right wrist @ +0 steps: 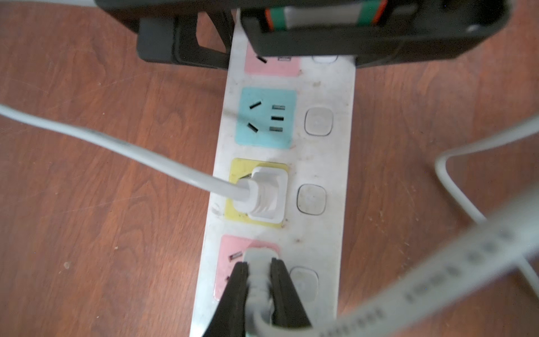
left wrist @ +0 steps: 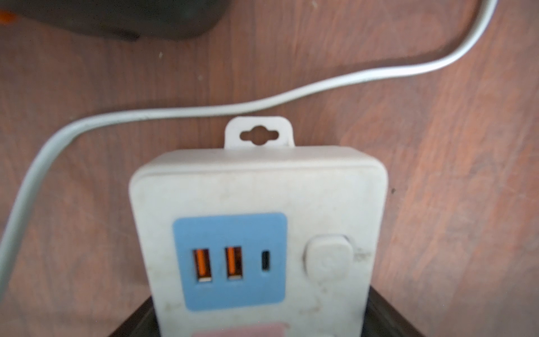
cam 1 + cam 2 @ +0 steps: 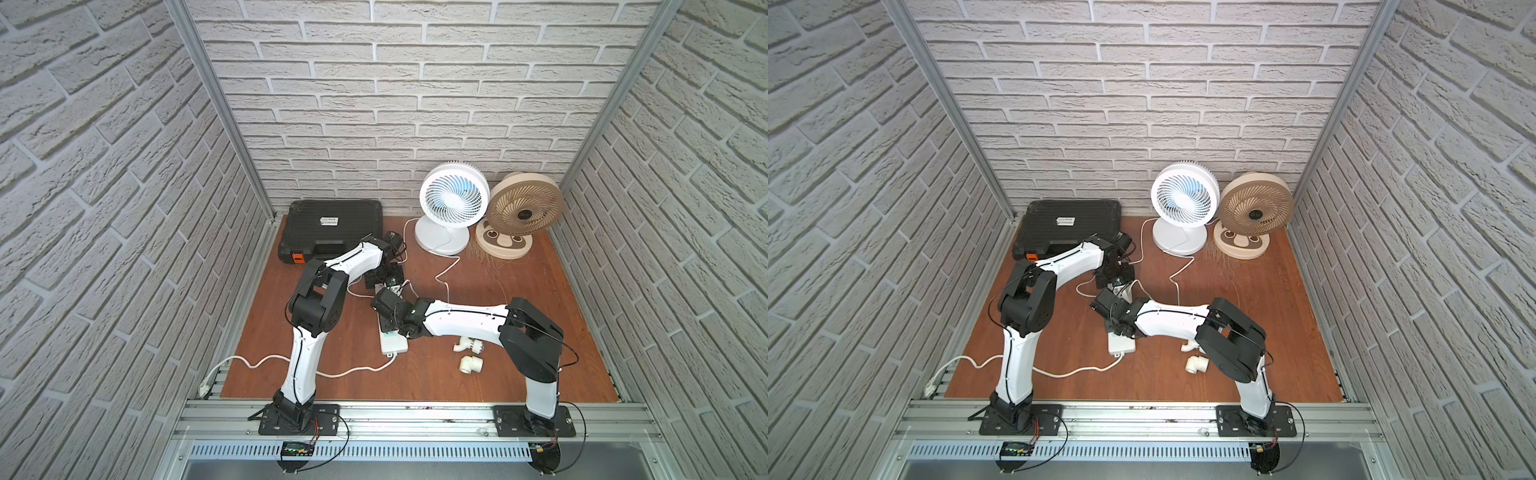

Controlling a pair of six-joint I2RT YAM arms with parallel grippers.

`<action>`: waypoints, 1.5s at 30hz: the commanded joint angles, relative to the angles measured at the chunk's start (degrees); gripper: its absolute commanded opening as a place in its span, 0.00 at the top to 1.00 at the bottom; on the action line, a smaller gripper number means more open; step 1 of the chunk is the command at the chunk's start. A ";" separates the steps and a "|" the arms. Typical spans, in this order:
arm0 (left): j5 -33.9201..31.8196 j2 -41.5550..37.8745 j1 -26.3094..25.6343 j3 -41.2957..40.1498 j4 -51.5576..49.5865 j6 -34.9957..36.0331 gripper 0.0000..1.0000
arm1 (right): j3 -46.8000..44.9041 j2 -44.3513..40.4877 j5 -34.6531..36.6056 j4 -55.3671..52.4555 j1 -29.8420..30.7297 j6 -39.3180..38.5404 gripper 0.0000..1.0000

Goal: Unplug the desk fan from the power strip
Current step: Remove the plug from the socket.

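While plug (image 1: 258,280) sits socketed, right tool (image 1: 259,287) clamps it

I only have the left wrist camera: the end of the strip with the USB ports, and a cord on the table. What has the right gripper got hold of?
Observer: The right gripper is shut on a white plug seated in a pink socket of the power strip.
Operator: Anything else plugged in?
Observer: Yes, a second plug sits in the yellow socket next to it. The blue socket beyond that is empty.
Operator: Is my left gripper actually on the strip?
Observer: The left gripper spans the strip's width, with a finger against each long edge.
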 commanded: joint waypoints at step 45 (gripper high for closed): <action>4.10 4.28 -0.04 -3.96 1.24 0.59 1.00 | -2.76 -4.17 -4.66 0.07 -0.75 -0.18 0.97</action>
